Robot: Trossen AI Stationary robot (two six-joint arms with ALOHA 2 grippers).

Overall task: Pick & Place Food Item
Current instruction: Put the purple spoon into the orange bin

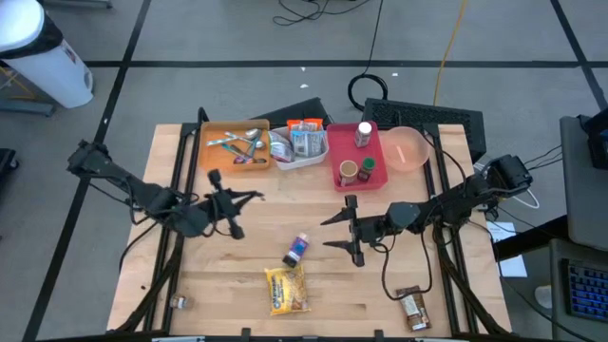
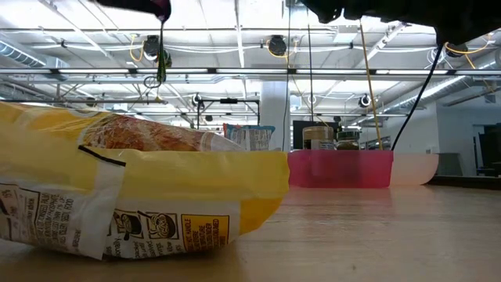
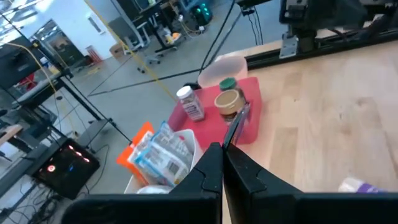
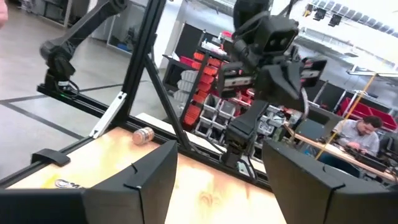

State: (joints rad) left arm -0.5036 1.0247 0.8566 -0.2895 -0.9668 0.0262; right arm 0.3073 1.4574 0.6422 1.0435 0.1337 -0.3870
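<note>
The yellow snack bag point(image 1: 287, 290) lay flat near the desk's point(image 1: 237, 275) front edge, about midway along it, with a small purple-labelled bottle point(image 1: 298, 249) just behind it and a brown packet point(image 1: 413, 309) towards the front right corner. The right gripper point(image 1: 342, 233) hovered beside the bottle with its fingers spread, holding nothing. The left gripper point(image 1: 249, 199) hung over the left half, fingers closed on a thin dark object. A red tray point(image 1: 380, 157) stood at the back edge.

Snack bag point(image 1: 287, 290) before small bottle point(image 1: 298, 249).
</note>
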